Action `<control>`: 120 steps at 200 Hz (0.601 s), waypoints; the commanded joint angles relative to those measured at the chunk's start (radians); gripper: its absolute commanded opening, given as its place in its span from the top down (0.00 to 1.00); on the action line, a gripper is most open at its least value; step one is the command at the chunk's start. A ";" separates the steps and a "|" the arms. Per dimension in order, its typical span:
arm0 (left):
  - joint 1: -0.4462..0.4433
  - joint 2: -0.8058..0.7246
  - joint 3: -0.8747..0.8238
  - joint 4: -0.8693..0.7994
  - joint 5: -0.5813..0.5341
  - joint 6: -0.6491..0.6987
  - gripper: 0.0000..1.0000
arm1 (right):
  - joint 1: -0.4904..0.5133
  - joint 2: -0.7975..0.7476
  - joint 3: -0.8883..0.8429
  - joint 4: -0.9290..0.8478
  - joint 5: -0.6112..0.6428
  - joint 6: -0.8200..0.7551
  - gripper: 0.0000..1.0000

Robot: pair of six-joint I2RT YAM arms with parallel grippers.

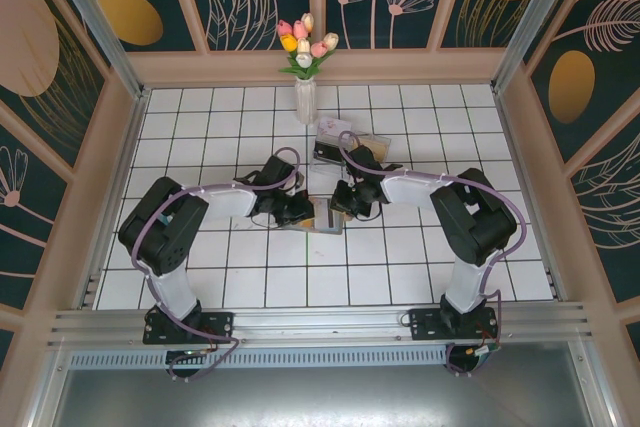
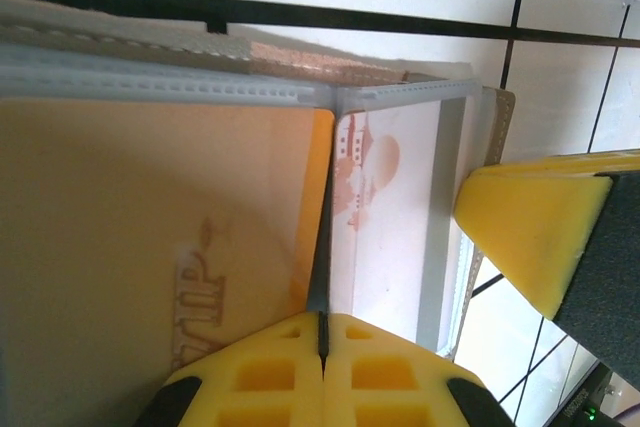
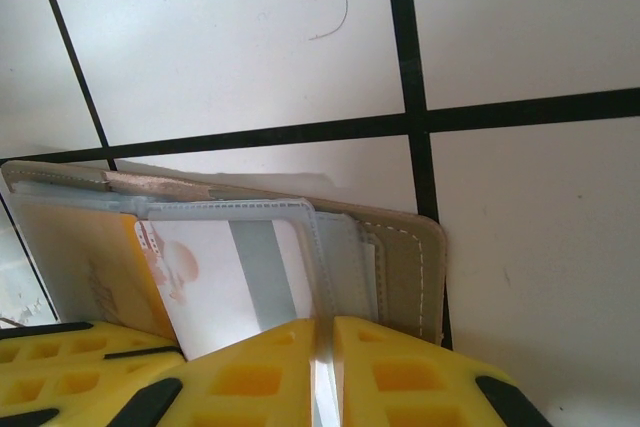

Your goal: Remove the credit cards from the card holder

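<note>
Just below the centre of the top view, the card holder (image 1: 324,219) is seen lying on the white tiled counter (image 1: 200,277), between the two arms. On its left side, the left fingers (image 2: 260,377) are pressed together on the thin edge of one of the holder's clear sleeves. There a tan-yellow card (image 2: 150,247) marked VIP is lodged beside a white card (image 2: 390,207) with a reddish picture. On its right side, the right fingers (image 3: 400,377) are slightly open around another clear sleeve edge, with the holder's stitched cover lying flat just beyond. Towards the upper middle, a clear tray (image 1: 350,142) and a vase of tulips (image 1: 305,97) are seen.
</note>
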 commanded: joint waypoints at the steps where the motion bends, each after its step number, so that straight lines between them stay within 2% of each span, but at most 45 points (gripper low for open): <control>1: 0.019 -0.025 -0.022 -0.045 -0.060 0.036 1.00 | -0.001 0.053 -0.037 -0.068 0.057 -0.015 0.84; 64: 0.021 -0.070 -0.044 0.029 -0.019 -0.008 1.00 | 0.003 0.042 -0.043 -0.032 0.026 -0.020 0.84; 97: 0.002 -0.160 -0.142 0.169 -0.033 -0.165 0.82 | 0.002 0.052 -0.041 -0.026 0.030 -0.017 0.84; 120: -0.032 -0.220 -0.225 0.290 -0.083 -0.295 0.77 | 0.002 0.059 -0.040 -0.018 0.029 -0.009 0.84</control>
